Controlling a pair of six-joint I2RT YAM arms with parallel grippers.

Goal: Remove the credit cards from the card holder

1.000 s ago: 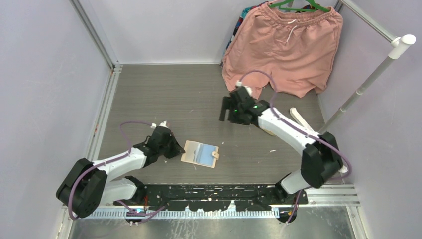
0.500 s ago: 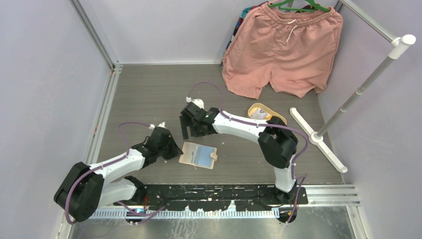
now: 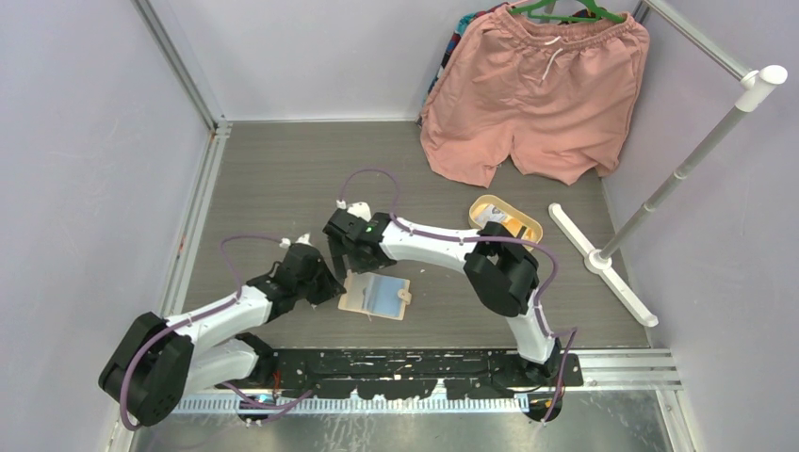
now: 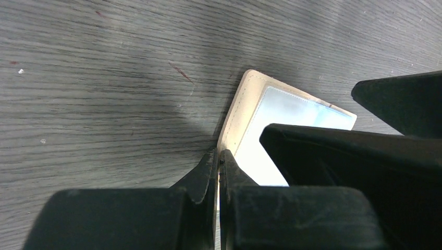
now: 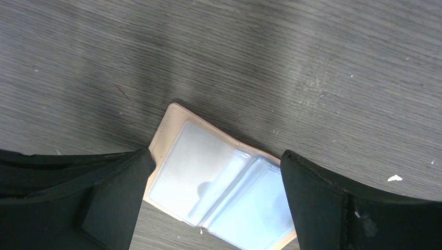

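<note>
The top camera looks down from high behind both arms at the whole grey wood-grain table [image 3: 283, 169]. Each wrist camera looks down from very close, past its own black fingers [image 4: 206, 174]. All three see the small tan leather-like card holder [image 3: 377, 294] below the right gripper [image 3: 345, 268].

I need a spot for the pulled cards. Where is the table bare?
Bare: the far left table, between the wall rail and the shorts; also the near right, between the right arm and the rack base. Crowded: the holder's left edge, where the left gripper pinches it and the open right gripper hovers.
</note>
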